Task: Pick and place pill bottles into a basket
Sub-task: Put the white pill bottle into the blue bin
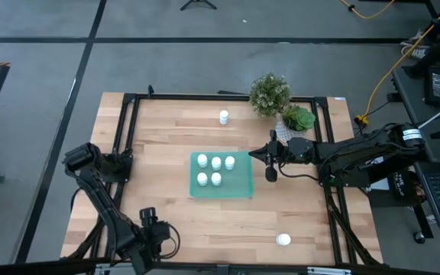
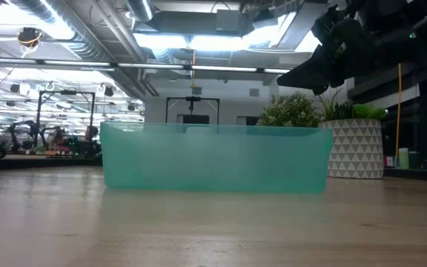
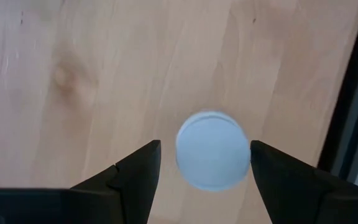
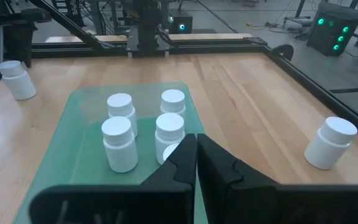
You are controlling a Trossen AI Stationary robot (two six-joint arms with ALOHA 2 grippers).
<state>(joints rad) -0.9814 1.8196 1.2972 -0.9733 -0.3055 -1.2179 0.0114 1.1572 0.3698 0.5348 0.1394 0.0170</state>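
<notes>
Pill bottles (image 1: 216, 169): I count five in basket (image 1: 239, 187) | left pincer (image 3: 204, 171) released, straddling bottle (image 3: 212, 150) on desk (image 1: 166, 137) | right pincer (image 1: 270, 169) clenched, empty, over basket edge

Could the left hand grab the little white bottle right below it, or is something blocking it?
Probably yes: the left hand is open, its fingers either side of the pill bottle, with only bare wooden table around it. Nothing seems in the way.
</notes>
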